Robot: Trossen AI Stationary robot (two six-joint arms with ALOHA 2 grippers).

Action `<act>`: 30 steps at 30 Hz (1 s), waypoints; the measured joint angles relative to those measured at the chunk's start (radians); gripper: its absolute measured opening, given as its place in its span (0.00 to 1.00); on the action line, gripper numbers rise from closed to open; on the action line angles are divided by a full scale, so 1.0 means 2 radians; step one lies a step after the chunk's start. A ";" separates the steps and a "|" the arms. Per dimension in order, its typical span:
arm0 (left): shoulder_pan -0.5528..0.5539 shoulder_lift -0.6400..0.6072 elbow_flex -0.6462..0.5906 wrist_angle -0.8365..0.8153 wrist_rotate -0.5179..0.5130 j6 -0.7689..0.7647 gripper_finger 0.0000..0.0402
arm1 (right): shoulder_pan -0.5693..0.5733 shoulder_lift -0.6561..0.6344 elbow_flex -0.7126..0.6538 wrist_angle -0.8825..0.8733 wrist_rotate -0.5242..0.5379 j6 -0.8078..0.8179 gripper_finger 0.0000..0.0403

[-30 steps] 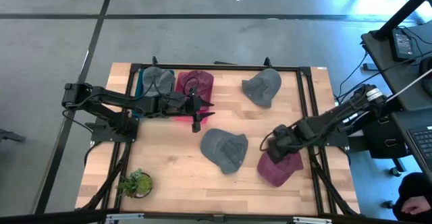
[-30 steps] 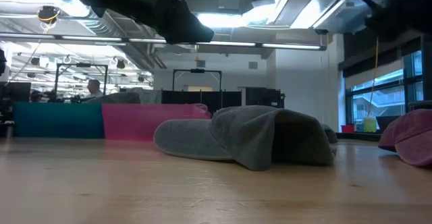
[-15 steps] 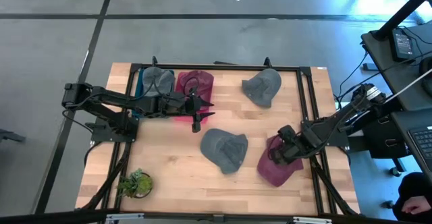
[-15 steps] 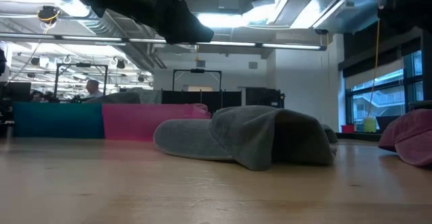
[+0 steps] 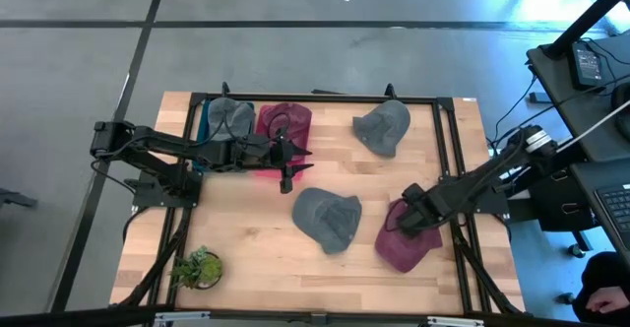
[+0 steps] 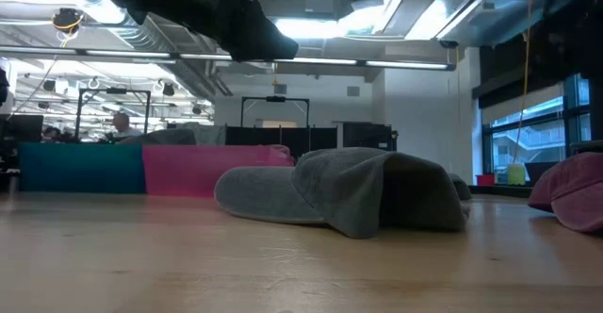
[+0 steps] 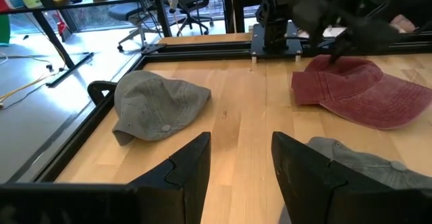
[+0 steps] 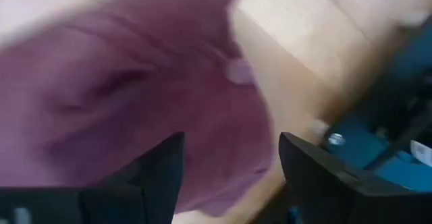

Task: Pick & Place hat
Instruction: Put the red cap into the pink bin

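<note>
A maroon hat (image 5: 402, 246) lies crown up near the table's right near corner, also in the low view (image 6: 570, 195) and the left wrist view (image 7: 358, 92). My right gripper (image 5: 409, 217) hovers open just over its far edge; in its wrist view (image 8: 229, 177) the maroon cloth (image 8: 135, 82) fills the picture between the fingers. A grey hat (image 5: 327, 219) rests at the table's middle, and another grey hat (image 5: 382, 128) lies toward the far right. My left gripper (image 5: 286, 169) waits open above the table beside the pink bin (image 5: 283, 127).
A teal bin (image 5: 226, 120) holding a grey hat and the pink bin holding a maroon hat stand at the far left. A small potted plant (image 5: 197, 266) sits at the near left corner. A black frame (image 5: 448, 150) rims the table. Bare wood lies between the hats.
My right gripper has shifted a little toward the table's right edge above the maroon hat, then eased back; its wrist view is blurred by motion. The hats have stayed where they were.
</note>
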 joint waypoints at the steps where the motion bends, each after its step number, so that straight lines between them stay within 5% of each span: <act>1: 0.000 0.000 0.000 0.000 0.000 0.000 0.38 | -0.004 0.006 -0.008 0.002 -0.009 0.001 0.58; 6: 0.000 0.000 0.000 0.000 0.000 0.000 0.38 | -0.017 0.028 -0.042 0.044 -0.057 0.007 0.56; 19: 0.000 0.000 0.000 0.000 0.000 0.000 0.38 | -0.032 0.046 -0.099 0.152 -0.061 0.003 0.49; 30: 0.000 0.000 0.000 0.000 0.000 0.000 0.38 | -0.031 0.048 -0.100 0.165 -0.040 -0.023 0.20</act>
